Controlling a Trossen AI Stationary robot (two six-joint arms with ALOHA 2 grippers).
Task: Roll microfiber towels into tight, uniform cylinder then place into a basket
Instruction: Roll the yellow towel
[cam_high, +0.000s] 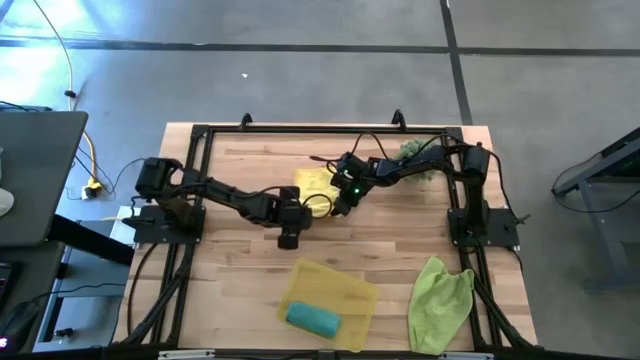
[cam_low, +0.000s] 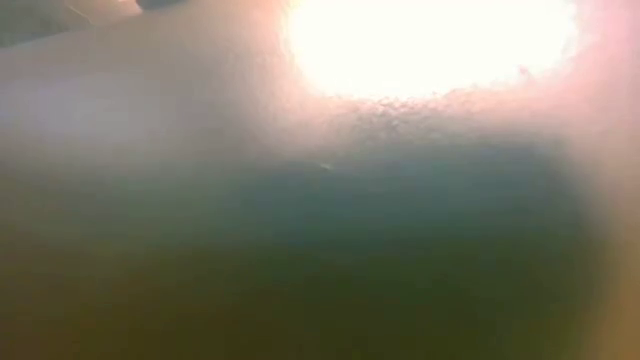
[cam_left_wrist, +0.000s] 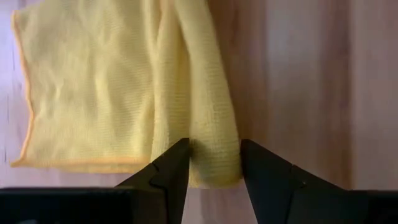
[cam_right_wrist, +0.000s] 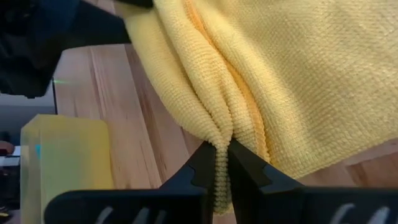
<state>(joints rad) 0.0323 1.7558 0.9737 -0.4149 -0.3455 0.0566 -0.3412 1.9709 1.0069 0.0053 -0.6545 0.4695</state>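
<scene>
The yellow towel (cam_high: 312, 183) lies on the wooden table at its middle, partly flat (cam_left_wrist: 87, 87), with one side gathered into a thick rolled fold (cam_left_wrist: 208, 93). My left gripper (cam_high: 303, 207) reaches it from the table's left, part open around the roll's end (cam_left_wrist: 214, 158). My right gripper (cam_high: 338, 205) comes from the right and is shut on a bunched ridge of the same towel (cam_right_wrist: 222, 155). A rolled teal towel (cam_high: 312, 318) lies in the yellow basket (cam_high: 345, 285) near the front edge. The lime green towel (cam_high: 440, 292) lies crumpled at the front right. My left gripper has the end of the yellow towel's rolled fold (cam_left_wrist: 214, 134) between its two fingers, which have not yet closed on it. The fingers slant down and lie along the roll. The roll rests on the table. My right gripper pinches a raised ridge of several gathered layers (cam_right_wrist: 219, 134) between its fingertips, slanting down from the table's right. The ridge runs away from the fingers, and the rest of the towel (cam_right_wrist: 323, 74) spreads out beside it.
A crumpled green cloth (cam_high: 410, 150) sits at the far right by the right arm's base. A black frame (cam_high: 200, 135) rims the table. Bare wood (cam_high: 400, 240) lies between the yellow towel and the basket. The low view is blocked by something close and blurred.
</scene>
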